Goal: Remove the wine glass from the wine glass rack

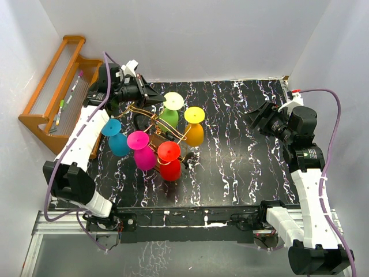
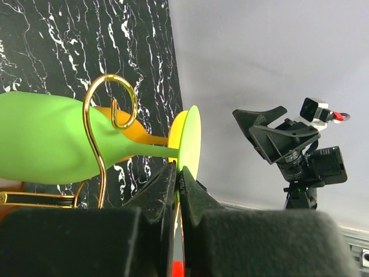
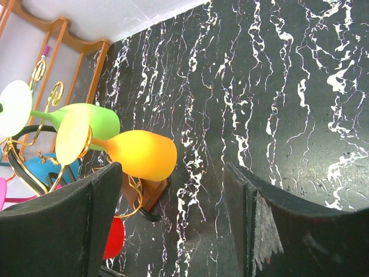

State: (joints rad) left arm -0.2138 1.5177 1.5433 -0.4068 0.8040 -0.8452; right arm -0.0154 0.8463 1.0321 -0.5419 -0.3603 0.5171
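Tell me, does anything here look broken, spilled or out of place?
Nothing stands out. The colourful wine glasses hang upside down from the wine glass rack, which is how such a rack holds them; none looks fallen or cracked.

Far left: orange-brown stepped wooden shelf (image 1: 74, 40), holding a few pens (image 1: 60, 111), just beside black, white-veined worktop (image 1: 242, 167); white walls (image 1: 202, 34) around.

Rack (image 2: 86, 115) glossy metal wire; green glass (image 2: 46, 138) matt.

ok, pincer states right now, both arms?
Left pincer: closed, pinching the foot of the green wine glass.
Right pincer: open, holding nothing.
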